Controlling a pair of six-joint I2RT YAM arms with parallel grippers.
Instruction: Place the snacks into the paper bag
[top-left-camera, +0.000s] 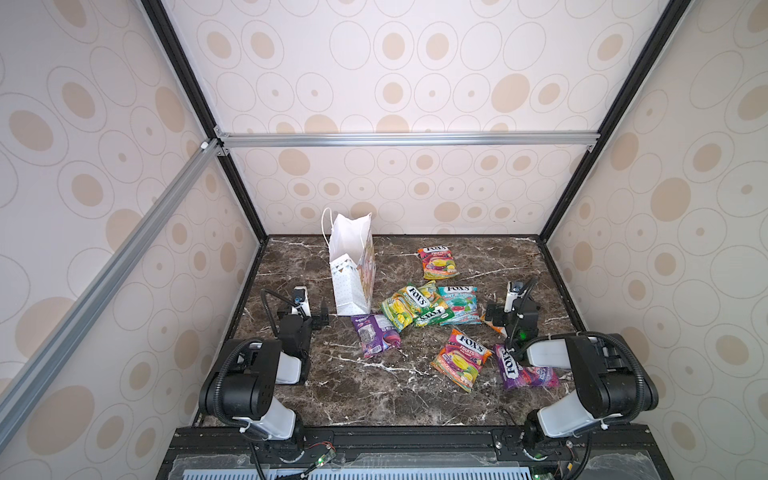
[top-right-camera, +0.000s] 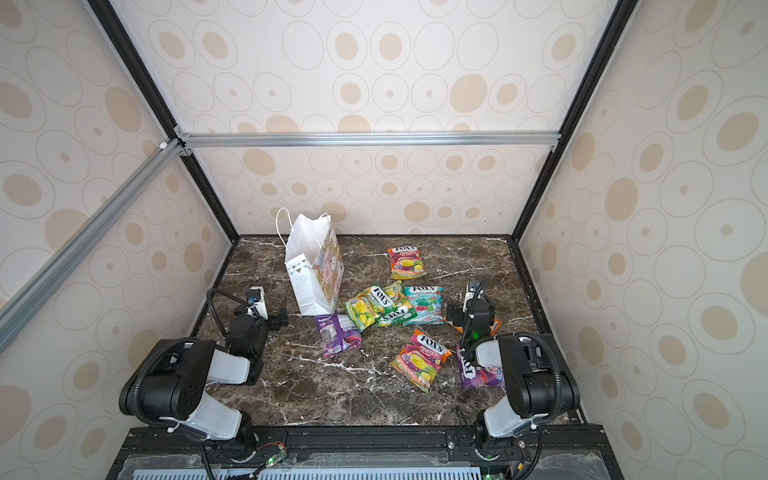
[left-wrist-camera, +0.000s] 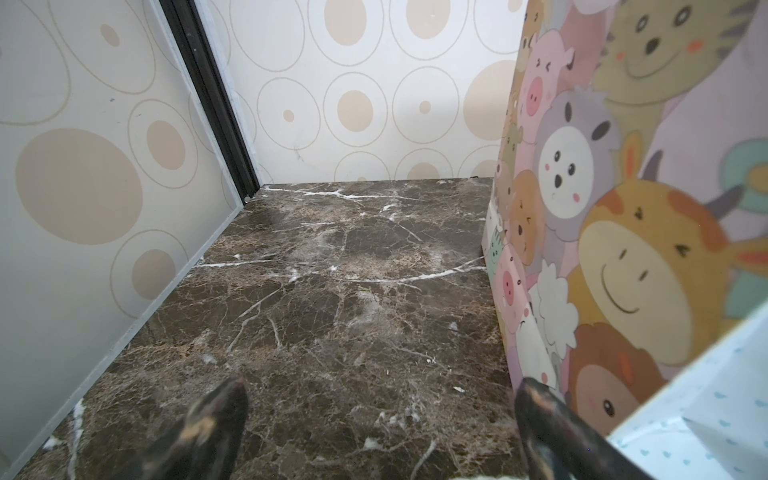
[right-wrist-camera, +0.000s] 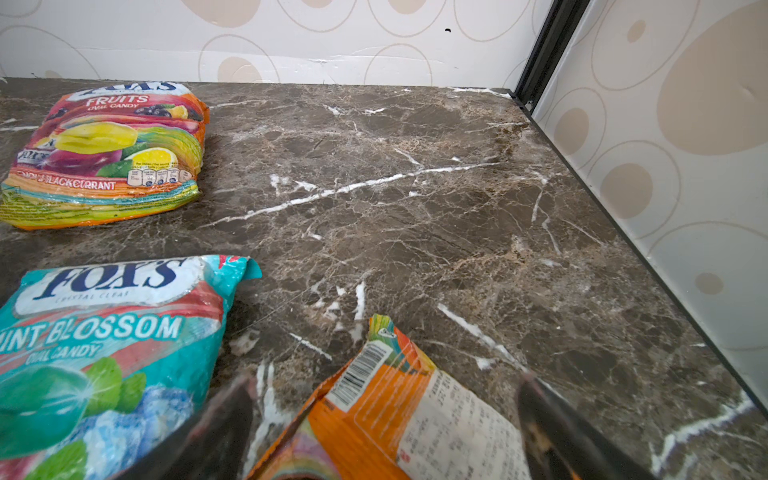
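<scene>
I lost part of the glossy purple candy pouch (top-left-camera: 514, 374) behind the right arm (top-left-camera: 546, 355); the flat orange pouch (right-wrist-camera: 395, 415) was cropped.

Bright even light, soft shadows, blurred foreground

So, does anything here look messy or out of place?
Nothing spilled. Several snacks overlap in a heap beside the upright paper bag, and one orange pouch lies barcode-side up under the open right gripper.

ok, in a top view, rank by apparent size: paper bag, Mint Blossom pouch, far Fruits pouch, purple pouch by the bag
1. paper bag
2. purple pouch and Mint Blossom pouch: look alike, unranked
3. far Fruits pouch, though it's farthest from camera
</scene>
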